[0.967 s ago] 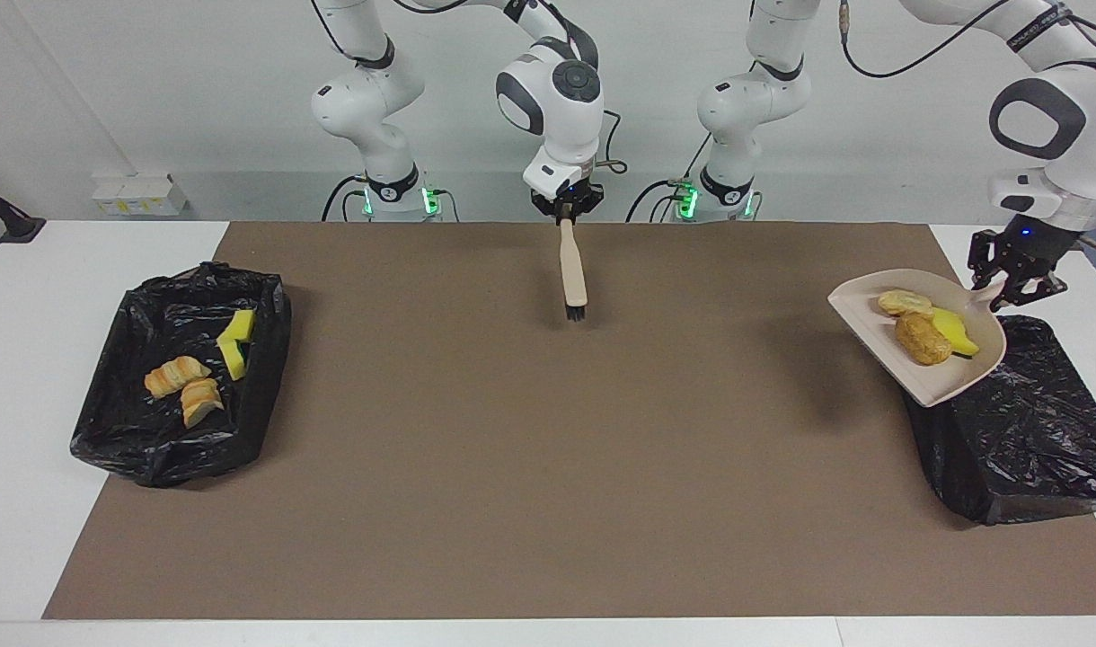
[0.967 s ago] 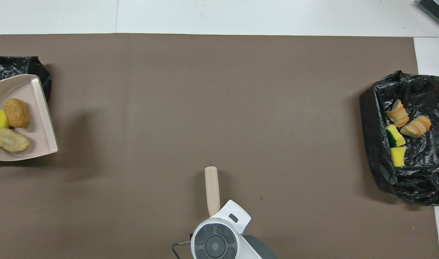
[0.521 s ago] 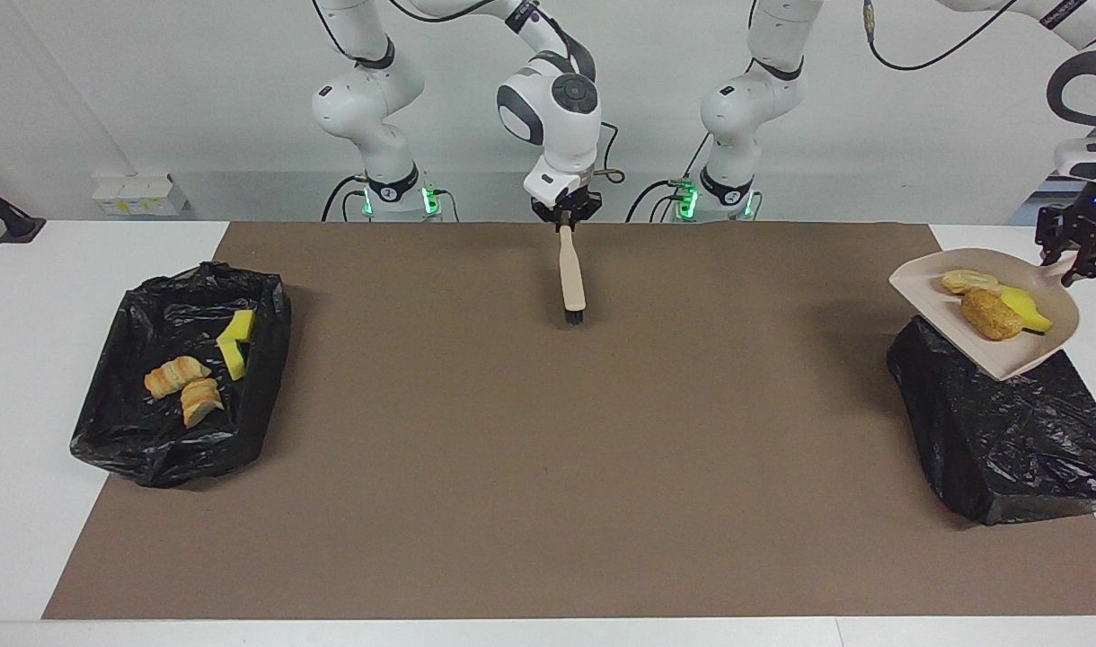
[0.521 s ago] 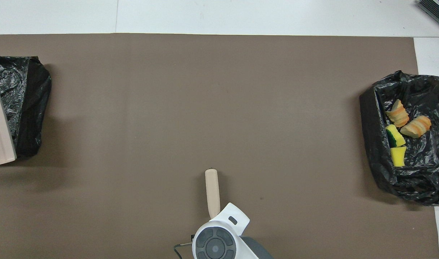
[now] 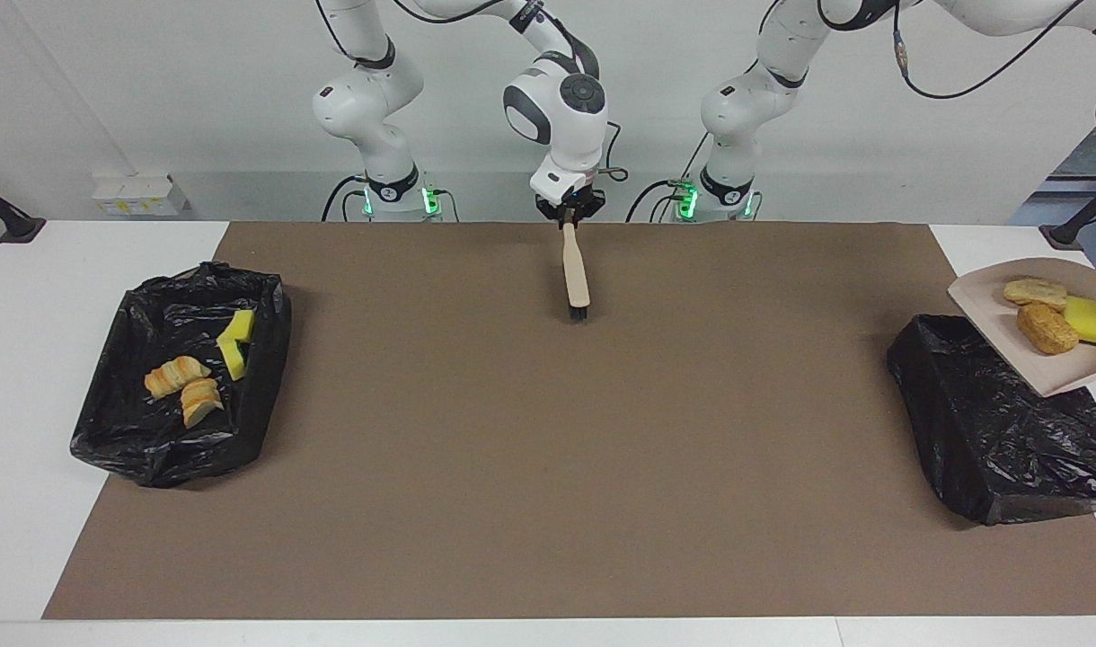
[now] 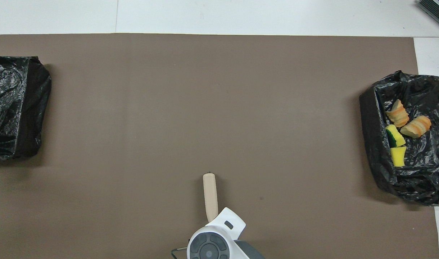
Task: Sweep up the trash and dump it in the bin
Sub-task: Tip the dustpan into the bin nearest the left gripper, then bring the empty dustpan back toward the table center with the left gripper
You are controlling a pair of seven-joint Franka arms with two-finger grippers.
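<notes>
Dustpan [image 5: 1029, 337] is held raised over the black-bagged bin [image 5: 997, 431] at the left arm's end of the table, carrying three scraps of the trash: two tan bread-like pieces [image 5: 1047, 328] and one yellow sponge chunk [image 5: 1090, 321]. The left gripper is cut off at the frame edge, so its finger state cannot be told; the pan's handle is out of view too. The remaining four scraps, two striped bread pieces [image 5: 184, 385] and two yellow sponge chunks [image 5: 234, 342], are already lying in the other bagged bin [image 5: 153, 449] at the right arm's end. The right gripper [image 5: 569, 213] is clenched on the handle of the brush [image 5: 574, 274], which hangs bristles-down over the brown mat [image 5: 548, 467] mid-table; that arm appears to be waiting. No loose scrap is seen on the mat. Judged state: sweeping done, last dump pending. Risks: the pan's open lip points toward mid-table and sits near the bin's rim on that side, so a tilt started here could drop pieces onto the rim or the mat instead of inside. The load is bunched at the handle end, so a steep tilt will probably be needed, and the pieces may then release together and bounce off the crinkled bag. The bag's slack edge could be snagged if the pan is lowered too far.
</notes>
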